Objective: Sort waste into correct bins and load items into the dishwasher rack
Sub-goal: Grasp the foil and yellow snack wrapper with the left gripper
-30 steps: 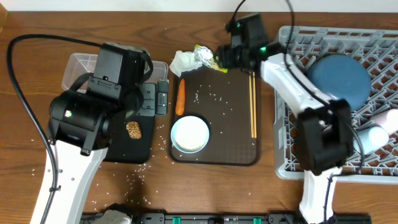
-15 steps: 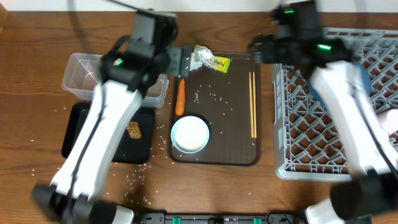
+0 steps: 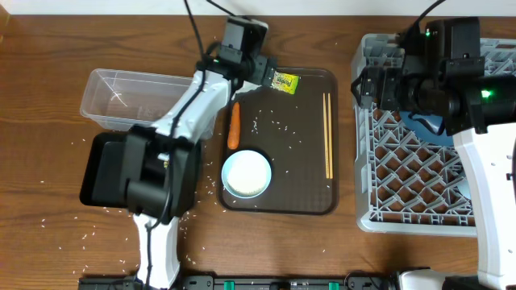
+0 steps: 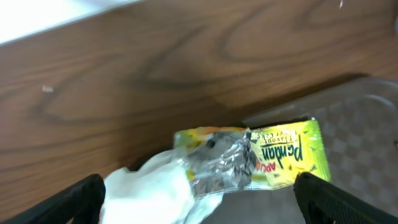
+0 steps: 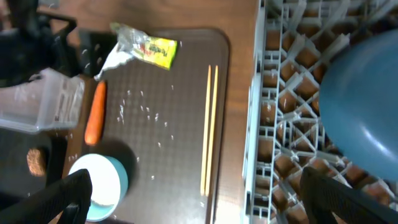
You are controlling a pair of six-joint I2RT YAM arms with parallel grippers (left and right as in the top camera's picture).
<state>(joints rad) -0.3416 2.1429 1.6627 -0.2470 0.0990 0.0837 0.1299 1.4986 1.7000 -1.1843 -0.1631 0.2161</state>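
Left wrist view: crinkled yellow-green snack wrapper (image 4: 273, 155), silvery inside, before wide-spread left end effector (image 4: 199, 190).

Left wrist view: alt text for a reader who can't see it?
The open left gripper hovers over a yellow-green snack wrapper and a crumpled white tissue lying together at a corner of the brown tray, on a wooden table.

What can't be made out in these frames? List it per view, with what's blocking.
- Overhead: the left arm covers most of the black tray. The brown lump shows only in the right wrist view.
- Overhead: the tissue is partly hidden under the left arm's wrist. In the left wrist view the bottom edge cuts it off.
- Right wrist: the right edge cuts off the blue plate. Overhead, the right arm hides nearly all of it.
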